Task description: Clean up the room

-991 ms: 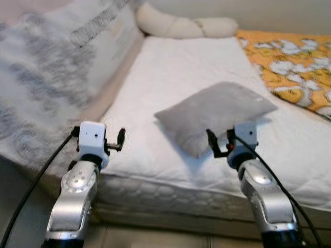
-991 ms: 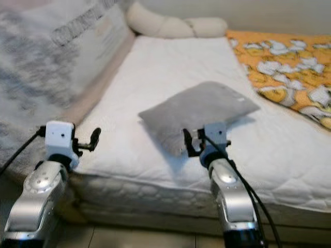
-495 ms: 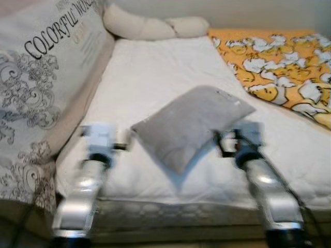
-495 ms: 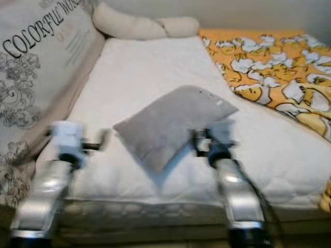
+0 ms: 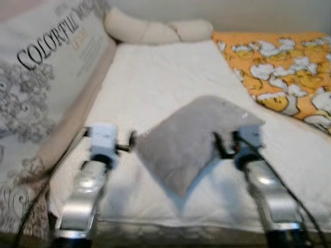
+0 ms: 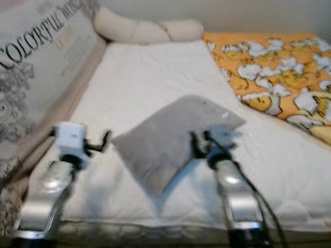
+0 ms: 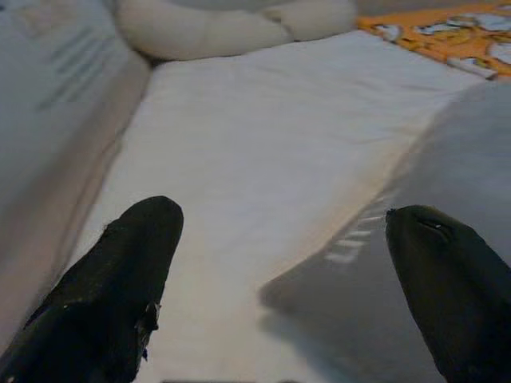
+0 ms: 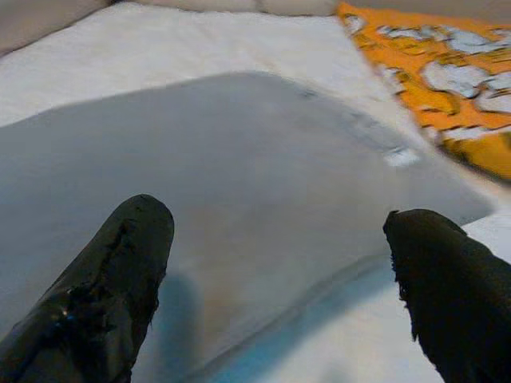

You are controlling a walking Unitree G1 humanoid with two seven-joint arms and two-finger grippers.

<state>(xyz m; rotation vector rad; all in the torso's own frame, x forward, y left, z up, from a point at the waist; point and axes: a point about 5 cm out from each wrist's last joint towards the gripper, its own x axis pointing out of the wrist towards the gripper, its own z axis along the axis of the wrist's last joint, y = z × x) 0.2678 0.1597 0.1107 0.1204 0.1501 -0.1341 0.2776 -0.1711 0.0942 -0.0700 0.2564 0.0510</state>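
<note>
A soft grey rectangular cushion (image 5: 194,138) lies near the white mattress's (image 5: 165,77) front edge, between the left gripper (image 7: 279,295) and right gripper (image 8: 275,295), both spread wide.

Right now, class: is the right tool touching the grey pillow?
Cannot tell. In the right wrist view, the right tool's open fingers overlap the grey pillow, with no plain contact or gap.

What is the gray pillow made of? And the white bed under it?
The gray square pillow looks like soft, matte, velvety cloth: no shine, and it sags plumply. The white mattress seems covered in quilted fabric, since faint stitched lines dimple its surface. The frames are blurry, so both are guesses.
</note>
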